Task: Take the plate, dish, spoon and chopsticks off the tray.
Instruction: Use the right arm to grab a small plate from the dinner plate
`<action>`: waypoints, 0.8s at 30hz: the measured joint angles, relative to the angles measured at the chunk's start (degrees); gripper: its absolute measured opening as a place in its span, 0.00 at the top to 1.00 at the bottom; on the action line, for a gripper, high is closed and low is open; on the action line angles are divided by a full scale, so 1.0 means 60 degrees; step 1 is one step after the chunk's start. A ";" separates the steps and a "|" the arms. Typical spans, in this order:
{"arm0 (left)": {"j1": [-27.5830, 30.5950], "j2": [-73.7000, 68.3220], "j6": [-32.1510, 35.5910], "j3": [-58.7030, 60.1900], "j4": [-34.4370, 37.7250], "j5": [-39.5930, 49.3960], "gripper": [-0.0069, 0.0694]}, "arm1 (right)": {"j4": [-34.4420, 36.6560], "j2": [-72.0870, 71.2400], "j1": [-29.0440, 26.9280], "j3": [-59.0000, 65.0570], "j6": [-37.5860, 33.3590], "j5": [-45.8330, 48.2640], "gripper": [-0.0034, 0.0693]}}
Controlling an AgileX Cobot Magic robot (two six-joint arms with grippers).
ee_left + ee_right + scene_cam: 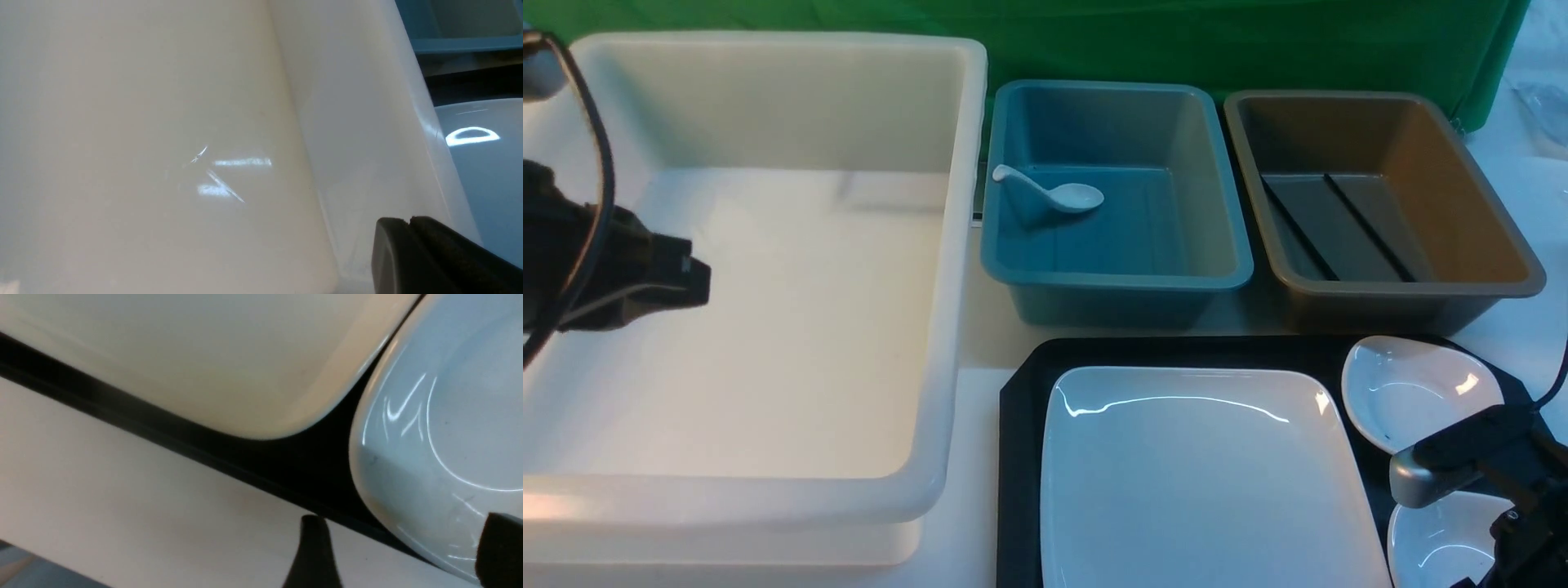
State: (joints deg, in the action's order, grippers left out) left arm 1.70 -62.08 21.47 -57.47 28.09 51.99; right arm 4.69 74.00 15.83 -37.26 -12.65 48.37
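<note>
Notably, at the lower right of the front view, the right gripper [404,522] stood with its jaws spread across the rim of the lower dish [1437,539]. One finger was over the bowl and the other outside it, near the rim of the tray [1017,457]; nothing was pinched. The left gripper [690,282], at the left edge over the white tub [956,245], appeared pressed together and empty.

The spoon [1058,194] lay in the blue tub [1111,282] at upper centre, and the chopsticks [1339,229] in the brown tub [1413,290] at upper right, so only crockery remained. The plate [1201,482] filled the tray's middle, with the upper dish [1413,392] beside its upper right corner.

Likely hazards:
- The glossy, sloping rim could slide out of a thin pinch as the jaws closed.
- A tilted lift could swing the lower dish into the plate's corner just beside it, or into the upper dish.
- An off-centre grip could drag the tray.
</note>
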 joint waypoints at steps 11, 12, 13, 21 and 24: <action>-0.2923 -0.2961 -0.0615 -0.3747 -0.1900 0.0056 0.91 | 0.0000 0.0000 0.0000 0.0000 0.0196 -0.0215 0.23; -0.3054 -0.3206 -0.0660 -0.4067 -0.2032 0.0112 0.91 | 0.0000 0.0000 0.0000 0.0000 0.0214 -0.0215 0.23; -0.3301 -0.3787 -0.0848 -0.4833 -0.2204 0.0487 0.91 | 0.0000 0.0000 0.0000 0.0000 0.0270 -0.0224 0.23; -0.4082 -0.5477 -0.1047 -0.6885 -0.2262 0.1812 0.91 | -0.0007 0.0000 0.0028 0.0010 0.0329 0.0055 0.23; -0.4108 -0.5490 -0.1047 -0.6885 -0.2262 0.2005 0.91 | -0.0027 0.0000 0.0195 0.0010 -0.0022 -0.0001 0.23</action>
State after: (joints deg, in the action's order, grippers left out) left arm -22.94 -95.02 15.19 -98.78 14.52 64.02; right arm 4.52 74.00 17.00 -37.20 -12.78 48.36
